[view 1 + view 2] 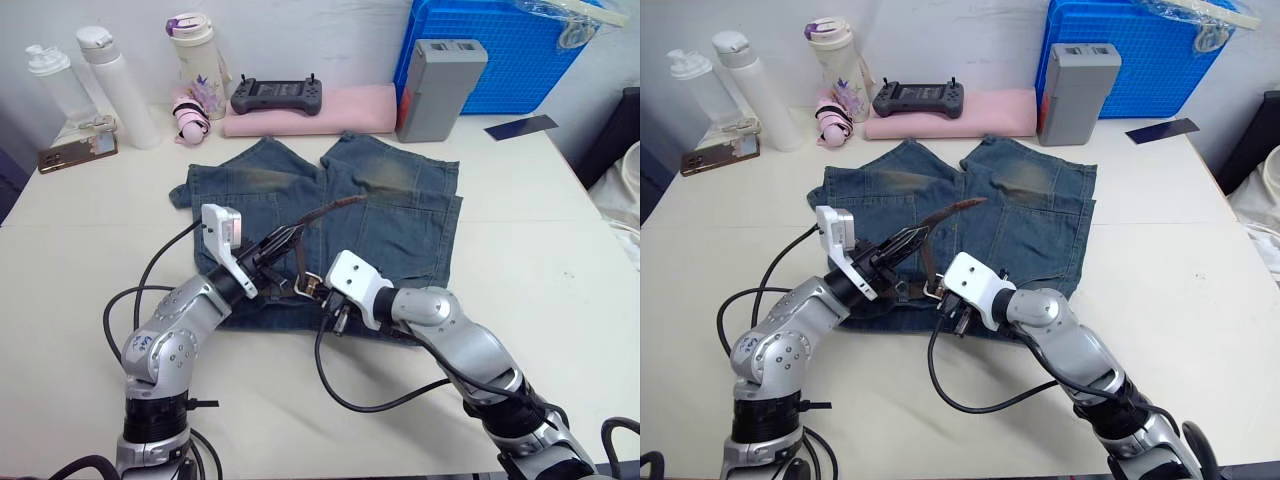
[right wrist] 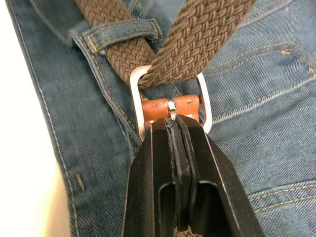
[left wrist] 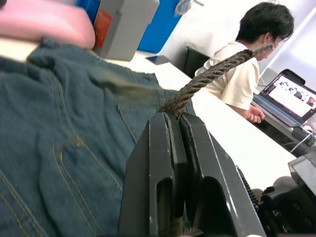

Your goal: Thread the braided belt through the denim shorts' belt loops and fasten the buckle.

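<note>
The faded denim shorts (image 1: 400, 215) lie flat mid-table, waistband toward me. The brown braided belt (image 2: 197, 39) runs under a belt loop (image 2: 123, 32) on the waistband and passes through the silver buckle (image 2: 136, 98). My right gripper (image 2: 173, 121) is shut on the buckle's tan leather end, right at the prong, low over the waistband (image 1: 318, 290). My left gripper (image 3: 175, 118) is shut on the belt's free end, which rises off the shorts and points up and to the right (image 1: 330, 208). The two grippers sit close together over the waistband's middle.
Along the back stand white bottles (image 1: 115, 85), a floral tumbler (image 1: 198, 65), a pink folded cloth (image 1: 350, 110) with a dark controller (image 1: 277, 95) on it, a grey box (image 1: 438, 88) and a blue crate (image 1: 500, 50). A phone (image 1: 77, 152) lies back left. A seated person (image 3: 247, 74) works at a laptop.
</note>
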